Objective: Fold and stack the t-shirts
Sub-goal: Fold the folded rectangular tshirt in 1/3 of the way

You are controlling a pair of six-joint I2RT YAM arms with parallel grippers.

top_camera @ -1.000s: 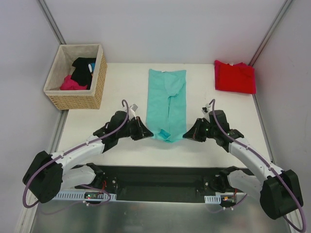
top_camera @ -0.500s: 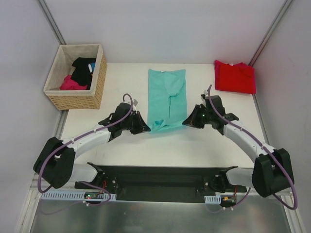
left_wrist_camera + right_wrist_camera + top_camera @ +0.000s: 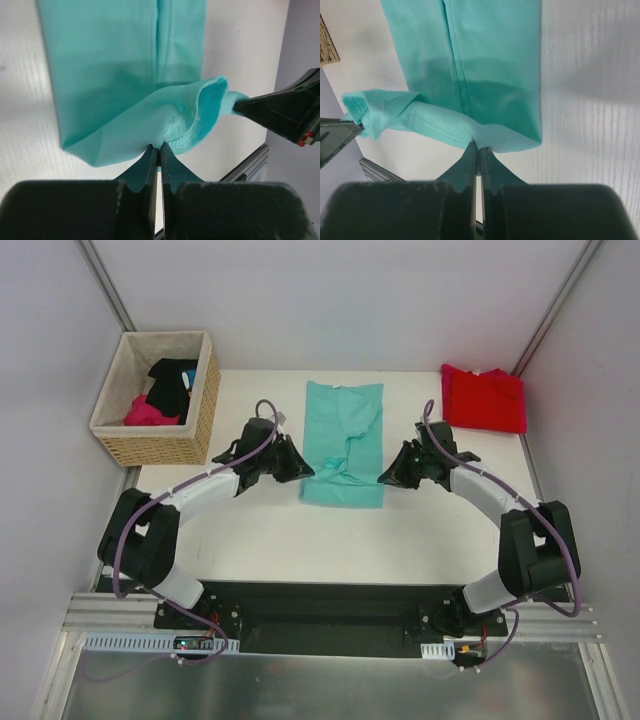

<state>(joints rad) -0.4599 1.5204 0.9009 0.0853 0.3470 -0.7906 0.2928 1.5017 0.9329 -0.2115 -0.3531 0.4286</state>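
Folding in progress on the teal shirt (image 3: 345, 445): its lower hem, a second ago down near the arm bases, is now lifted and carried up over the shirt's middle, so less length shows on the table (image 3: 250, 530). Judged: the lengthwise fold is about half made and the hem is not yet laid down.
Tools: the left gripper (image 3: 159, 148) has its jaws pinched tight on one hem corner. The right gripper (image 3: 478, 145) is pinched tight on the other, and cloth sags between them.
Location: the shirt lies at table centre. The red shirt (image 3: 484, 398) sits folded at the far right corner, awaiting stacking.
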